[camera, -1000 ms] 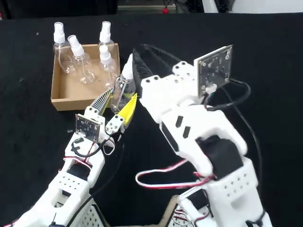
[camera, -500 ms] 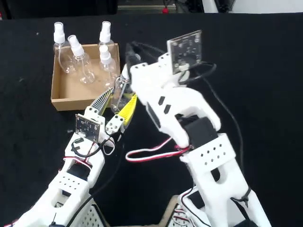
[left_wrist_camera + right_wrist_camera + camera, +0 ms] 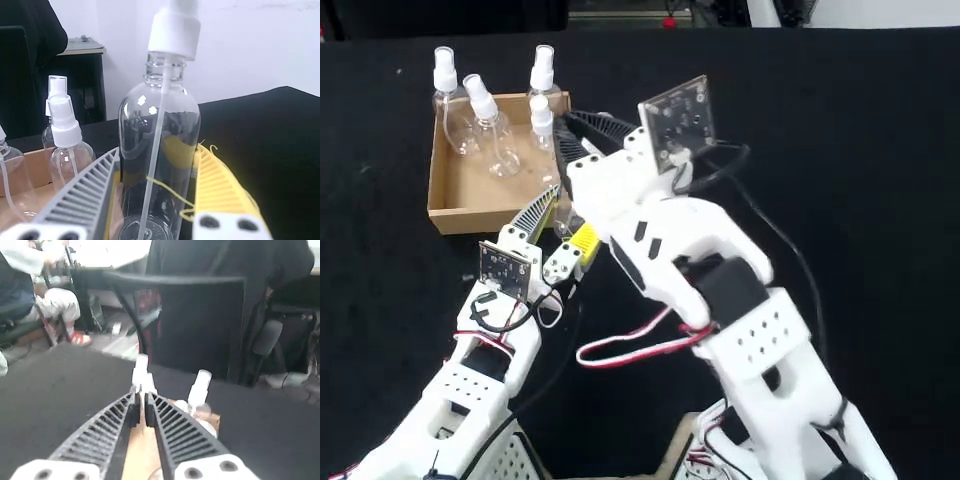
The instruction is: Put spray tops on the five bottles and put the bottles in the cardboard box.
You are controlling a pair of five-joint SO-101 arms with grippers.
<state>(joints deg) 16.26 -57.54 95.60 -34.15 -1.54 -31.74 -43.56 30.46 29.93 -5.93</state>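
A clear bottle (image 3: 160,115) stands upright between the grey and yellow fingers of my left gripper (image 3: 157,150), which is shut on its body. A white spray top (image 3: 172,30) sits on the bottle's neck, its tube hanging inside. In the high view my left gripper (image 3: 565,215) is just off the near right corner of the cardboard box (image 3: 470,215). My right gripper (image 3: 570,135) hangs over the bottle, its black fingers closed on nothing. Several capped bottles (image 3: 490,125) stand in the box.
My right arm (image 3: 670,240) crosses above my left arm (image 3: 490,320) and hides most of the held bottle from above. Black cloth covers the table (image 3: 840,150) right of the arms. A capped bottle (image 3: 200,385) in the box stands close beside the black fingers.
My right arm has swung left toward the box and over the held bottle, its wrist turning. My left gripper and its bottle have stayed where they were.
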